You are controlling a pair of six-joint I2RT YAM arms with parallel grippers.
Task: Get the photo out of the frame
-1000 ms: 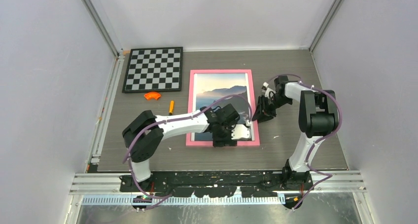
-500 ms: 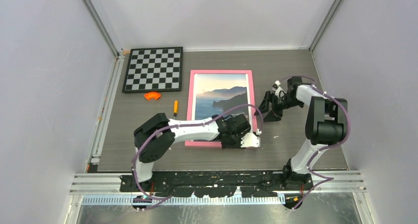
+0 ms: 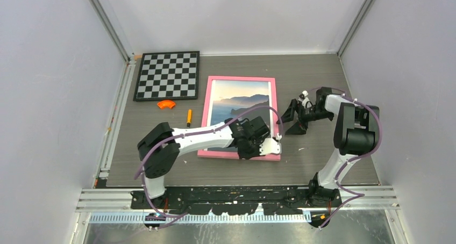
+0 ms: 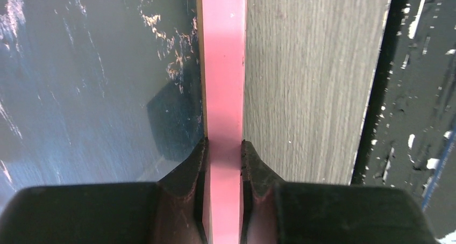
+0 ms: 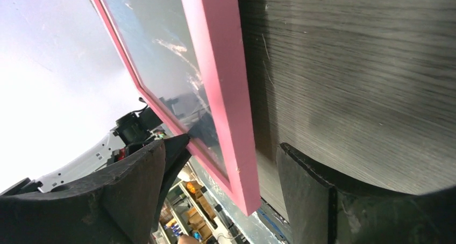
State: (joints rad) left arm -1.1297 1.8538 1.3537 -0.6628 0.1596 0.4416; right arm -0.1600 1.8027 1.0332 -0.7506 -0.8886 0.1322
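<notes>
While left claw (image 4: 223,147) pinches only thin near rail of frame (image 3: 240,78), right claw (image 5: 231,146) spread, straddling side rail untouching: rail may slip, frame pivot on surface (image 3: 322,72); photo (image 3: 236,96) inside, face-up.

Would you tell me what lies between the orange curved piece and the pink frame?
A small orange stick lies there, touching neither the curved piece nor the frame; the top view shows it.

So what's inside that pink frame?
A seascape photo: orange sky, dark cliffs, blue water. Its near part is hidden by the left arm, and the left gripper pinches the frame at its near border. The frame's back cannot be seen.
</notes>
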